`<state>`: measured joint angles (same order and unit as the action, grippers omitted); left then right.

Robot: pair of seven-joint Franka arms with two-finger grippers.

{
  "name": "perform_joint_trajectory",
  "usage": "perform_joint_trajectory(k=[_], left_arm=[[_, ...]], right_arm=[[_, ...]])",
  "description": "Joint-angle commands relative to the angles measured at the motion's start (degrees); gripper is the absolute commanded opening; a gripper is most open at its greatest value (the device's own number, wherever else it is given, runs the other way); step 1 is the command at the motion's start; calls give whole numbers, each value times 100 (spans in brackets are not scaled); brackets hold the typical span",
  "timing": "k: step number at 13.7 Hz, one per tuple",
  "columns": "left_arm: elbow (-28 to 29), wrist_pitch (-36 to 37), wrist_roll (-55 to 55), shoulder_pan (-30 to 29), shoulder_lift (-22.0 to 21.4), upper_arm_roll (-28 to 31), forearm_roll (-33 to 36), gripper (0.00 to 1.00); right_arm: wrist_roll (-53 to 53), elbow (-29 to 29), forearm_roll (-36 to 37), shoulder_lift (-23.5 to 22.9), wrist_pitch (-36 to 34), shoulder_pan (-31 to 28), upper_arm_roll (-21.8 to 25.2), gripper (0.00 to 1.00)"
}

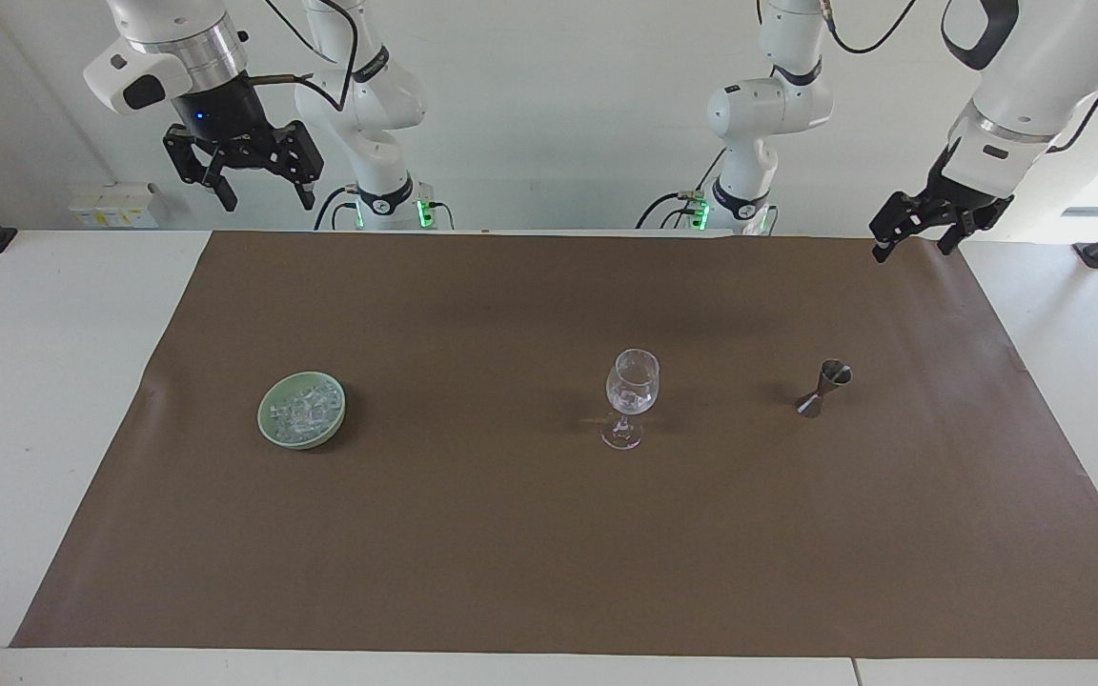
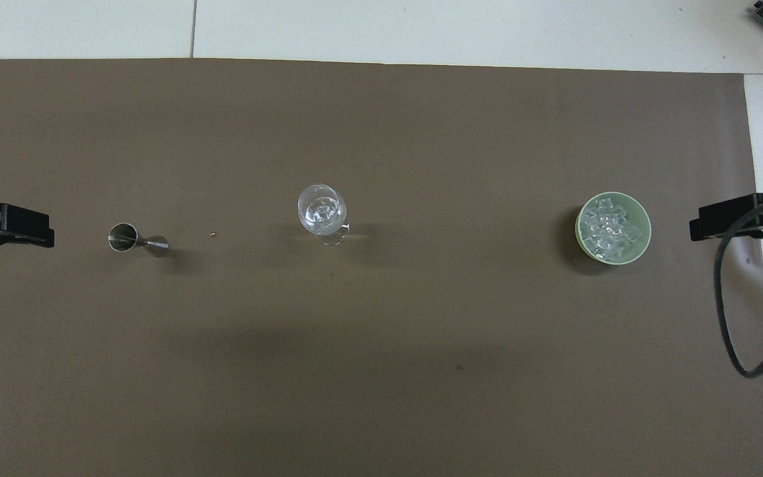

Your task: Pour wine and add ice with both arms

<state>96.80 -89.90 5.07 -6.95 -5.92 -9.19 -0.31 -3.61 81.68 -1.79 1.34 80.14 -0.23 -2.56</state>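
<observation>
Brown paper [image 1: 549, 534] covers the table [image 1: 44, 381], and three objects stand on it in a row. Right gripper [image 1: 266, 195], raised over the table edge at its own arm's end, has its fingers spread wide and grips nothing; below it, out toward the table's middle, lies the green bowl [image 1: 268, 426] heaped with ice [image 1: 306, 410]. Left gripper [image 1: 911, 240], fingers likewise apart and empty, hangs over the paper's short edge at its own arm's end; the metal jigger [image 1: 823, 388] stands below it, well apart. Between bowl and jigger, the wine glass [image 1: 631, 396] stands upright.
</observation>
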Motion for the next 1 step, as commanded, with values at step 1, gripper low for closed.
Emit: perform_joint_trajectory(k=[1], left_arm=[[259,-35,-23,80,-163,66,57,100]], right_arm=[[97,156,-23,24,19,49,62,100]])
